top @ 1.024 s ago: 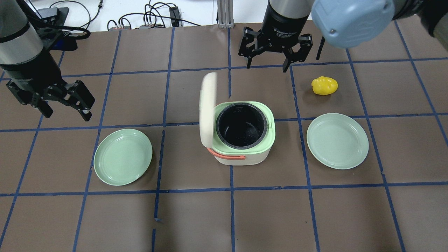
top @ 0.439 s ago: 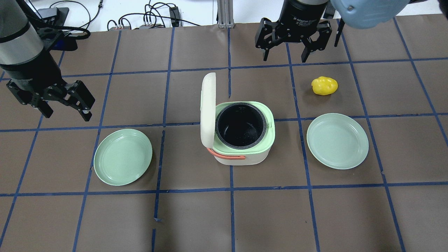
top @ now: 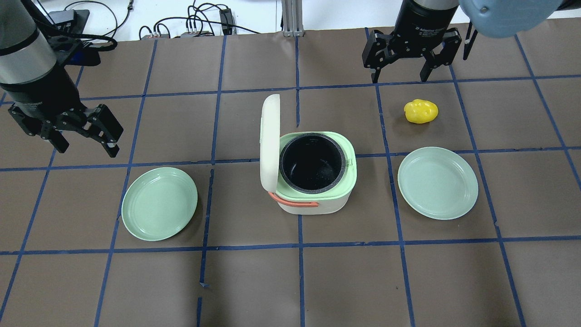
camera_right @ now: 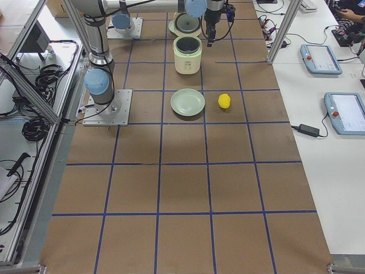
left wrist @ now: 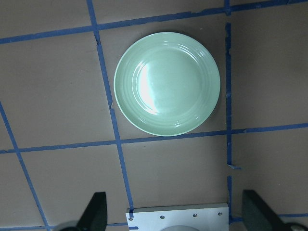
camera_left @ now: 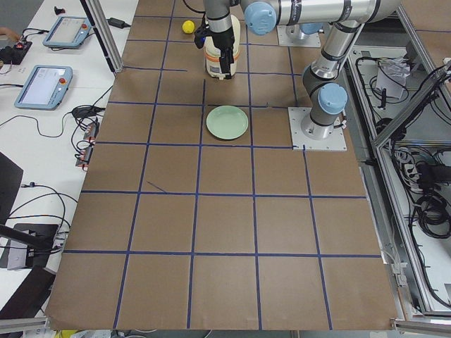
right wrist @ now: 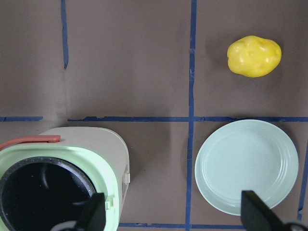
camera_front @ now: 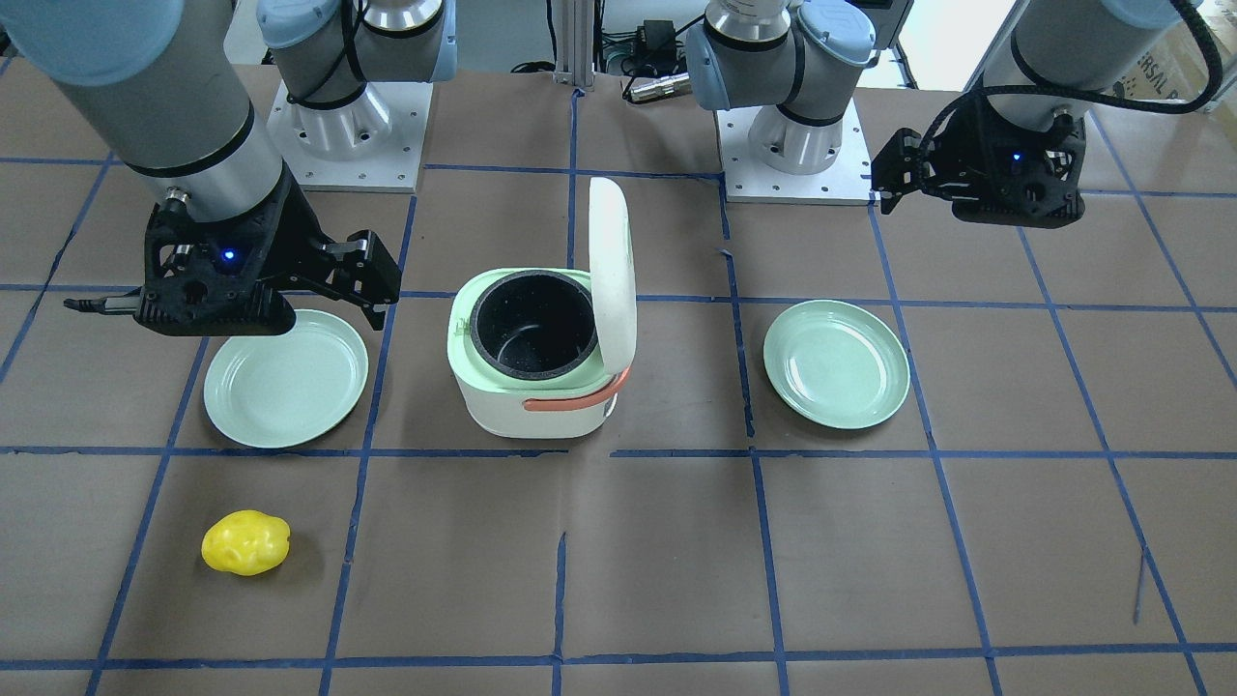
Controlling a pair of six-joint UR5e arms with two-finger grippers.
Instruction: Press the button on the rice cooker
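Note:
The cream and green rice cooker (top: 317, 193) stands mid-table with its lid (top: 269, 141) swung upright and its dark pot (top: 312, 163) empty. It also shows in the front view (camera_front: 532, 401) and the right wrist view (right wrist: 72, 154), where a small cream tab (right wrist: 126, 176) sits on its side wall. My right gripper (top: 401, 75) is open and empty, hovering beyond the cooker, near the yellow potato-like object (top: 421, 111). My left gripper (top: 86, 147) is open and empty, far to the cooker's left, above the left plate (top: 159, 203).
A second green plate (top: 437, 182) lies right of the cooker, below the yellow object; both show in the right wrist view, plate (right wrist: 246, 166) and yellow object (right wrist: 254, 56). The left wrist view looks down on the left plate (left wrist: 167, 84). Cables lie past the table's far edge.
My right gripper has moved right and farther from the cooker, from behind it to behind the yellow object, staying open. The left arm and the cooker have not moved.

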